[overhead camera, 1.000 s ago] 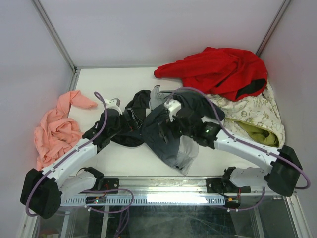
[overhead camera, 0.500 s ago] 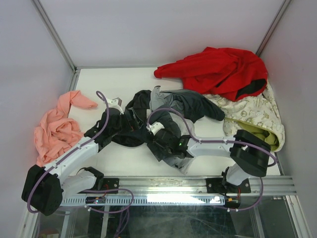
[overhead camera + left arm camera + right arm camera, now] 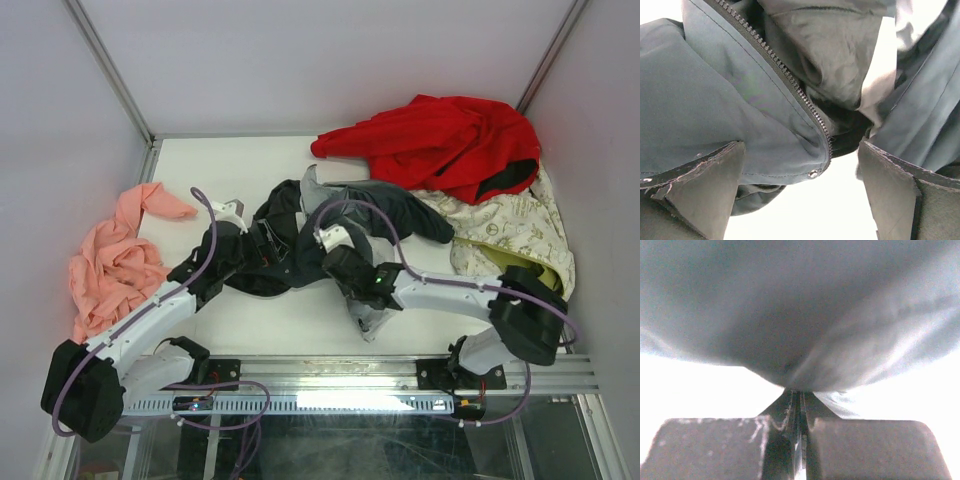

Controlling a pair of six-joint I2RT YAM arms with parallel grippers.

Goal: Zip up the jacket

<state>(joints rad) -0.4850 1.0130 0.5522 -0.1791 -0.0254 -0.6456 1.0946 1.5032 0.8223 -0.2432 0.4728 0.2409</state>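
The large two-tone jacket of thin charcoal and light grey fabric (image 3: 395,208) lies bunched in the middle of the white counter (image 3: 220,170). It sits on the arms' side of the red garment (image 3: 440,140), and its far sleeve reaches almost to that garment's near edge. The heap's long axis runs roughly left to right, and the end farthest from the red garment is under the left arm.

The left hand (image 3: 800,165) is spread wide and holds nothing. Between its fingers lies one row of the long dark front zipper (image 3: 785,80), slanting from upper left down to lower right in the wrist view. The row ends at a hem corner with a small metal snap (image 3: 813,174) just ahead of the fingertips, so that end of the zipper points at this hand.

The right hand (image 3: 799,405) is pinched tight on a fold of the pale grey shell, at the jacket's edge away from the red garment.

The matching row of teeth and the slider are not visible. I judge the left arm nearer the zipper's start, and the next step is to find the other edge.
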